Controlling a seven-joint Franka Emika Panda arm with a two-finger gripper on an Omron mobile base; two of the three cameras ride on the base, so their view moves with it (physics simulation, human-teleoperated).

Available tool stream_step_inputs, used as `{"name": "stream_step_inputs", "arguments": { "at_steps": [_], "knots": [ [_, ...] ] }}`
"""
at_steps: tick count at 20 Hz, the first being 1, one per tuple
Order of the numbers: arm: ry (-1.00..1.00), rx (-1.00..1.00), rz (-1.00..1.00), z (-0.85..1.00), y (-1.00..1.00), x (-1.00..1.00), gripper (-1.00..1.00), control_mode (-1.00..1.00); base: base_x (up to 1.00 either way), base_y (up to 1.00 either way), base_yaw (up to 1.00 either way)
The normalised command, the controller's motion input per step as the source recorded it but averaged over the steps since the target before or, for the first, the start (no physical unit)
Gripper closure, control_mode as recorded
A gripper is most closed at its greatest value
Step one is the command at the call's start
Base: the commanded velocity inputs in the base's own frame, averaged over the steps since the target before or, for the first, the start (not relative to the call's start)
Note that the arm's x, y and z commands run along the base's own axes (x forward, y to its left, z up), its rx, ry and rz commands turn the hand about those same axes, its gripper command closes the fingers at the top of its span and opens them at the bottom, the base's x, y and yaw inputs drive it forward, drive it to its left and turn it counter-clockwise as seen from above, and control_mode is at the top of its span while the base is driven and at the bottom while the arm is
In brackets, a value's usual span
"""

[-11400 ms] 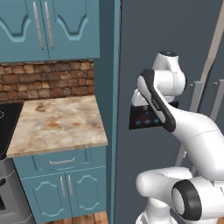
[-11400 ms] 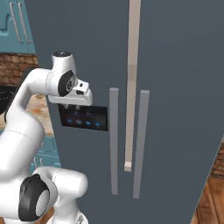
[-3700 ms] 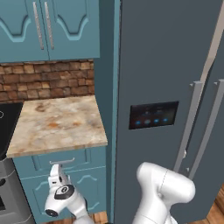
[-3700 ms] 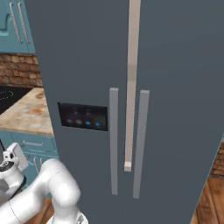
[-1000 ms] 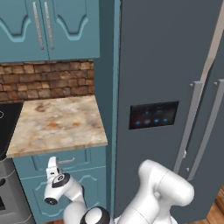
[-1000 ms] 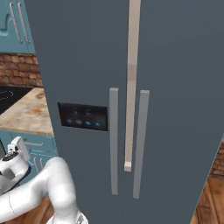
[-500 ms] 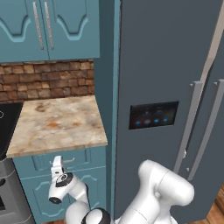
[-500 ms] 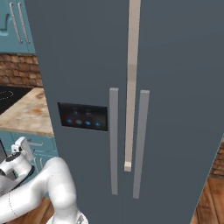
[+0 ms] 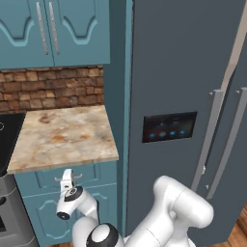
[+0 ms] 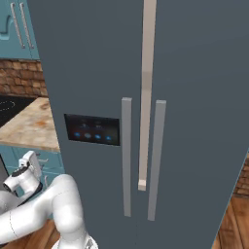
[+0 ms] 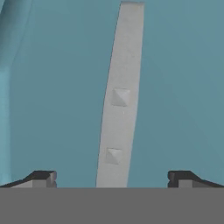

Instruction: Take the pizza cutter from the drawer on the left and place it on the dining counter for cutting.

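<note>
The claw is held wide apart, squarely before the drawer handle, nothing gripped. The bar should be centred between the fingertips before closing, then drawn straight out. The cutter cannot be seen, presumably inside the shut drawer. A fridge stands just beside; the bench overhangs above.

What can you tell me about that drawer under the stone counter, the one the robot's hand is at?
The drawer is shut, a shallow teal-blue front with a framed panel, just under the marbled counter. Its slim silver bar handle stands off the panel on two small mounts. The hand, fingers spread wide to either side of the bar, is close up to it; contact cannot be told.
</note>
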Motion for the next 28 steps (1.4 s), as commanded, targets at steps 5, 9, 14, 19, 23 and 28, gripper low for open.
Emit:
{"name": "stream_step_inputs", "arguments": {
  "at_steps": [5, 9, 14, 19, 23, 28],
  "knots": [
    [-0.08, 0.00, 0.00, -0.70, -0.04, 0.12, -1.00, -1.00, 0.00, 0.00, 0.00],
    [-0.06, 0.00, 0.00, -0.50, -0.01, 0.04, -1.00, -1.00, 0.00, 0.00, 0.00],
    [0.00, 0.00, 0.00, 0.00, 0.00, 0.00, -1.00, -1.00, 0.00, 0.00, 0.00],
    [0.00, 0.00, 0.00, 0.00, 0.00, 0.00, 1.00, -1.00, 0.00, 0.00, 0.00],
    [0.00, 0.00, 0.00, 0.00, 0.00, 0.00, 1.00, -1.00, 0.00, 0.00, 0.00],
    [0.00, 0.00, 0.00, 0.00, 0.00, 0.00, 1.00, -1.00, 0.00, 0.00, 0.00]
  ]
}}
